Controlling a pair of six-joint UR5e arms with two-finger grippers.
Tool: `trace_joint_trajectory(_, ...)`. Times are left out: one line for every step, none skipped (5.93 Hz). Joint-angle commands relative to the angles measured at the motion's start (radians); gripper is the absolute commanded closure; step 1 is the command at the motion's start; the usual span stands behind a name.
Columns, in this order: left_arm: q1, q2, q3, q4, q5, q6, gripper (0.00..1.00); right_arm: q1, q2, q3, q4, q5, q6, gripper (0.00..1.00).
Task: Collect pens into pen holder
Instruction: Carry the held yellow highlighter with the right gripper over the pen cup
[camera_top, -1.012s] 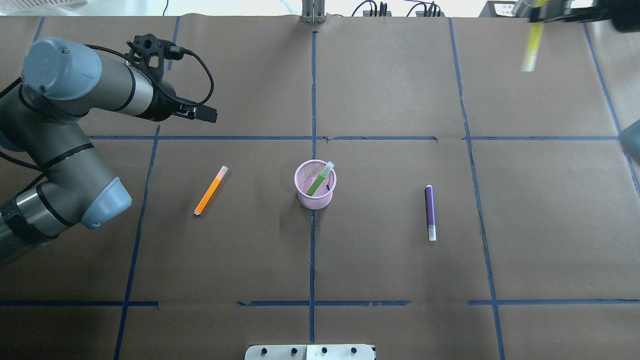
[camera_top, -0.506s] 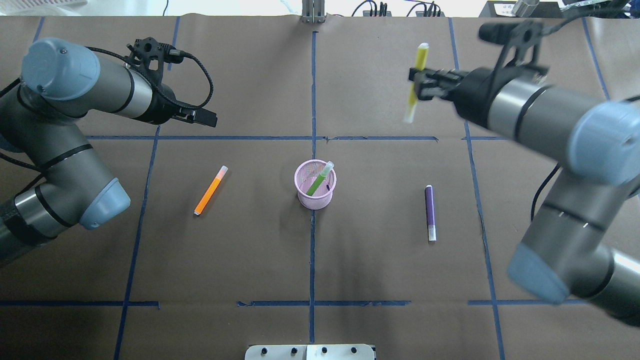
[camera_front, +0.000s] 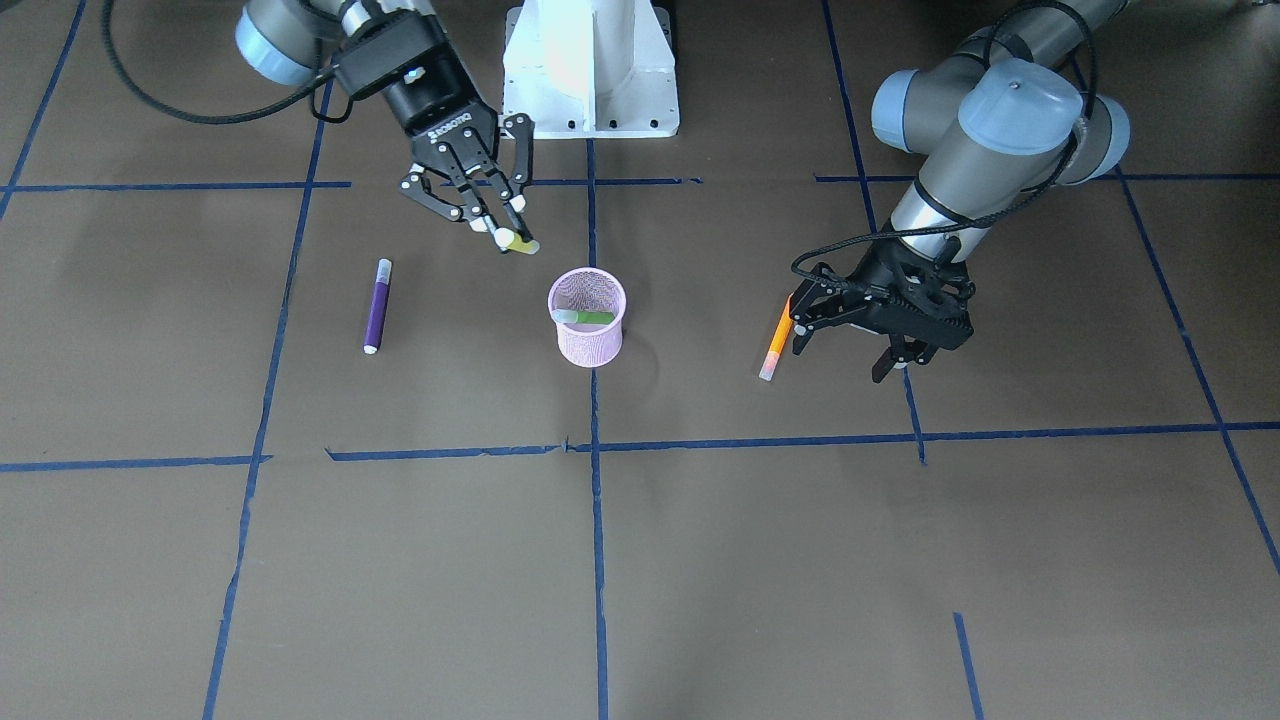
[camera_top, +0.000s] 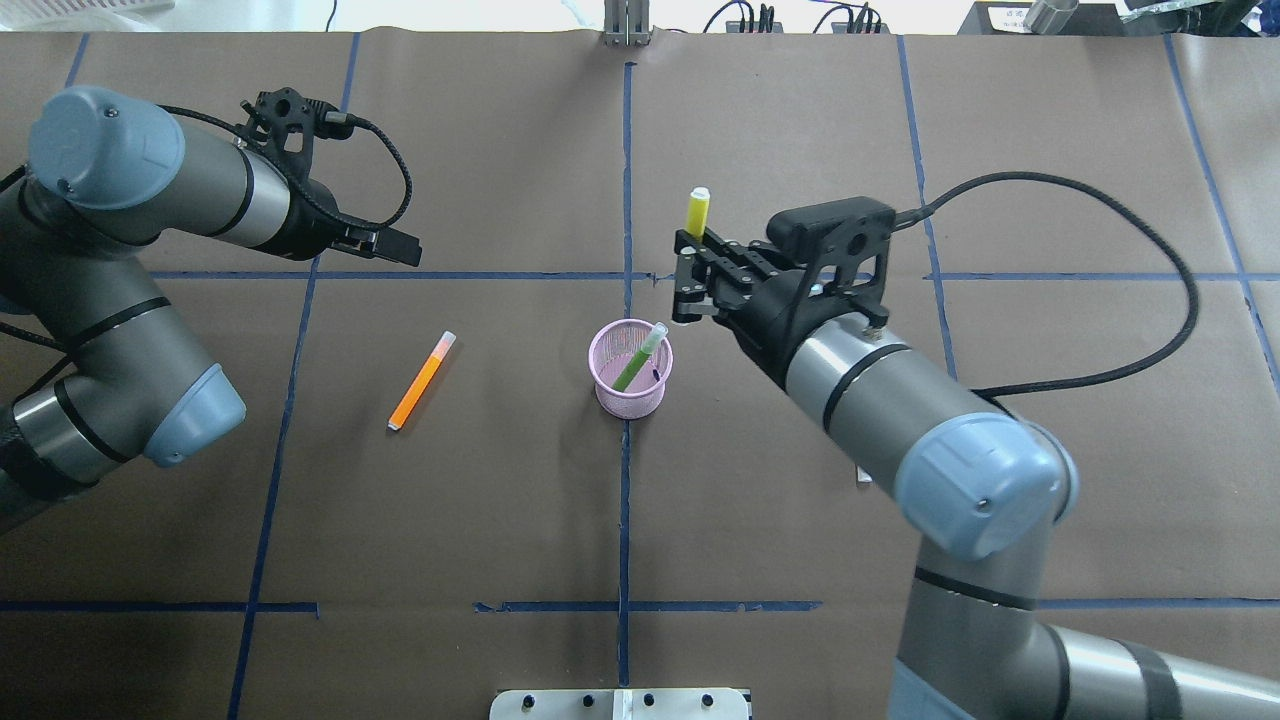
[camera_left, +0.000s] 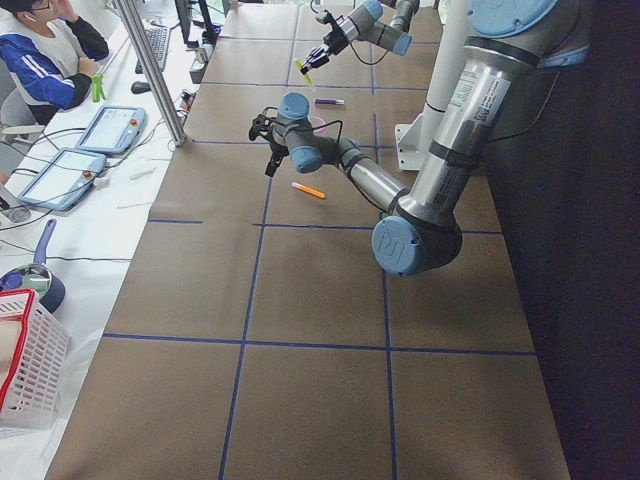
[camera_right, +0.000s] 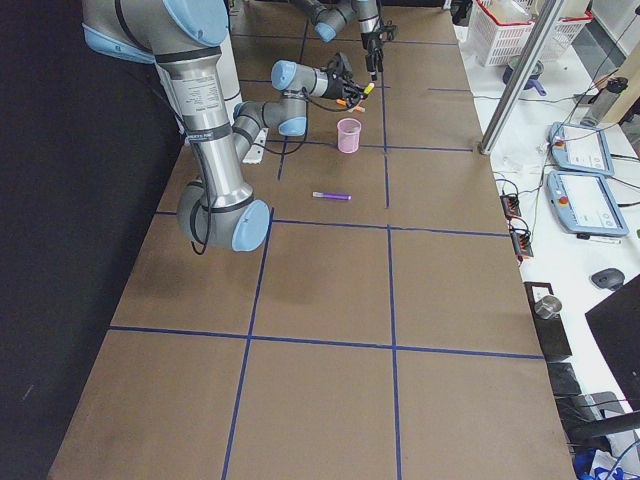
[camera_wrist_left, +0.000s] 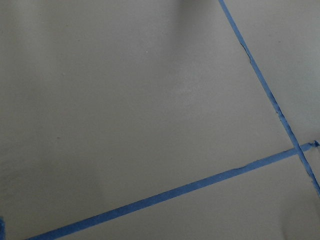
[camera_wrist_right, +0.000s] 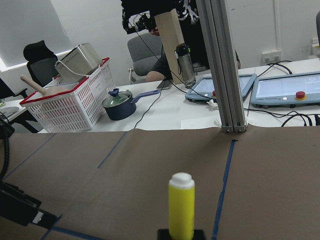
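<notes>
Now closing in: the right gripper (camera_front: 505, 233), clenched on a yellow pen (camera_top: 697, 212), hangs just beside the pink pen holder (camera_top: 626, 402), at about 1 o'clock from it in the overhead view. A green pen (camera_top: 634, 367) already leans inside the cup. The orange pen (camera_top: 422, 381) lies at its 9 o'clock and the purple pen (camera_front: 377, 305) at its 3 o'clock, both well apart from it on the table (camera_top: 800, 150). The left gripper (camera_front: 843, 352) hovers near the orange pen, jaws spread and empty.

The risk is a missed drop. From above, the yellow pen's lower end is hidden behind the gripper, so it is hard to say whether it stands over the mouth yet. Let go short, it would likely strike the rim or the leaning green pen and fall to the table, and a sideways nudge could tip the mesh cup.

Half a second back the right arm carried the same pen well off toward 2 o'clock. It has since swung in beside the cup and now covers most of the purple pen from above. The left arm has barely shifted.
</notes>
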Motion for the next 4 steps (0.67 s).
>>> trace_joint_trajectory(0.000,0.009,0.007,-0.001,-0.002,0.000,0.00,-0.018,0.085,-0.144,0.069,-0.066,-0.049,1.00)
trace_joint_trajectory(0.000,0.009,0.007,-0.001,-0.002,0.000,0.00,-0.018,0.161,-0.250,0.083,-0.069,-0.055,1.00)
trace_joint_trajectory(0.000,0.010,0.009,-0.001,-0.002,0.000,0.00,-0.020,0.168,-0.261,0.089,-0.063,-0.137,1.00)
trace_joint_trajectory(0.000,0.018,0.009,-0.002,-0.004,0.000,0.00,-0.030,0.162,-0.270,0.089,-0.061,-0.155,1.00)
